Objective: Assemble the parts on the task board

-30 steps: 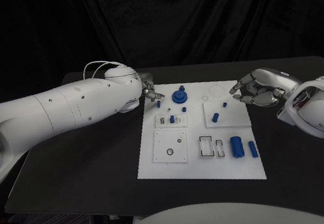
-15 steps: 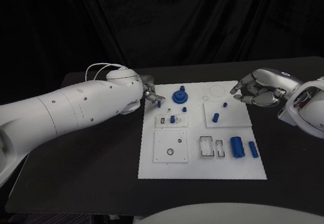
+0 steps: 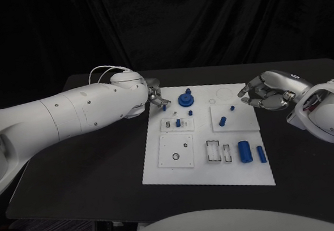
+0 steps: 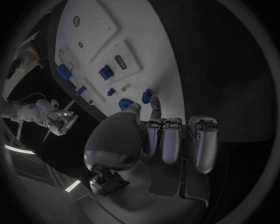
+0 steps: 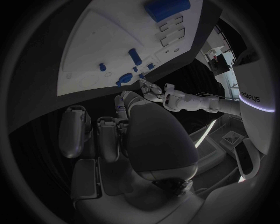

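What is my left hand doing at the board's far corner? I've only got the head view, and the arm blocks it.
Observer: In the left wrist view, the left hand stretches a finger toward a small blue peg on the task board. The tip is right beside it, but I can't tell if they touch.
Operator: And the other fingers?
Observer: Folded in toward the palm, nothing in them.
Operator: Is the right hand carrying anything?
Observer: No. The right wrist view shows the right hand with its fingers curled and nothing in them.

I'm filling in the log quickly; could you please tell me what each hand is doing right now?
Left hand: at the board's far left corner; hold cannot be told.
Right hand: closed, holding nothing, beside the board.
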{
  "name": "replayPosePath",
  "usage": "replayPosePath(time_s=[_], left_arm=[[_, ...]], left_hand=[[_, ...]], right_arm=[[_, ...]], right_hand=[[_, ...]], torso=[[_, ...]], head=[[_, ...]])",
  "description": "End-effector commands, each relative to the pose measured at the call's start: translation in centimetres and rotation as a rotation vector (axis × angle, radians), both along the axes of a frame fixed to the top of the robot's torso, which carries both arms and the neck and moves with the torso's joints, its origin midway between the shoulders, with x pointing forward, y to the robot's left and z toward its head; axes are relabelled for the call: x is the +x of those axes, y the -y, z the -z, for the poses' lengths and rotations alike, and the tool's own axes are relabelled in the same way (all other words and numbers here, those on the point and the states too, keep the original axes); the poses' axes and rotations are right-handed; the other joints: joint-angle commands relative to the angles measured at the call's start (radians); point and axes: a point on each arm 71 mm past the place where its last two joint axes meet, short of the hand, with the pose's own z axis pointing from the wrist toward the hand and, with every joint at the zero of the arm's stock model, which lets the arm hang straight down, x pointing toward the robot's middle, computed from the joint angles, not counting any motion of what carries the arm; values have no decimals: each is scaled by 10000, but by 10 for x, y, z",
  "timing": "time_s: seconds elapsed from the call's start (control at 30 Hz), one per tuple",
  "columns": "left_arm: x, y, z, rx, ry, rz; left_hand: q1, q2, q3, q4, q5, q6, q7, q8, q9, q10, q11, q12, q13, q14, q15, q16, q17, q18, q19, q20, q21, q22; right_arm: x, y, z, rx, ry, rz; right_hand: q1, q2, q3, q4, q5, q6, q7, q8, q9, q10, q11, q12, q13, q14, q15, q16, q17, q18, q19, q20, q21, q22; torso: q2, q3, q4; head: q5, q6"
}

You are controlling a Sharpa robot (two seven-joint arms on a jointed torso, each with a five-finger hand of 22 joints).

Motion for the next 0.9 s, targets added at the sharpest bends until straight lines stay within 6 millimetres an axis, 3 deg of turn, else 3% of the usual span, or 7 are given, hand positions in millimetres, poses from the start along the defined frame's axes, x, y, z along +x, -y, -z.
replayPosePath(time_s=[0.03, 0.9], left_arm=[[-1, 3, 1, -4, -110, 247], [-1, 4, 3, 141, -295, 276]], left_hand=[[95, 15, -19, 16, 34, -77, -1, -47, 16, 1041, 53, 36, 2634, 1051, 57, 66, 2634, -62, 1050, 89, 30, 2634], [254, 55, 77, -30, 246, -66, 3, -101, 15, 1041, 70, 36, 2634, 1051, 88, 66, 2634, -62, 1050, 139, 30, 2634]], right_arm=[[0, 0, 0, 2, 21, 66], [1, -1, 1, -9, 0, 39]], right_hand=[[76, -8, 67, -12, 64, 62, 16, -34, -15, 777, 59, -60, 2346, 849, 63, -41, 1880, 114, -72, 1, -59, 1605], [76, -8, 67, -12, 64, 62, 16, -34, -15, 777, 59, -60, 2346, 849, 63, -41, 1880, 114, -72, 1, -59, 1605]], torso=[[-1, 0, 0], [8, 4, -9]], head=[[7, 2], [3, 2]])
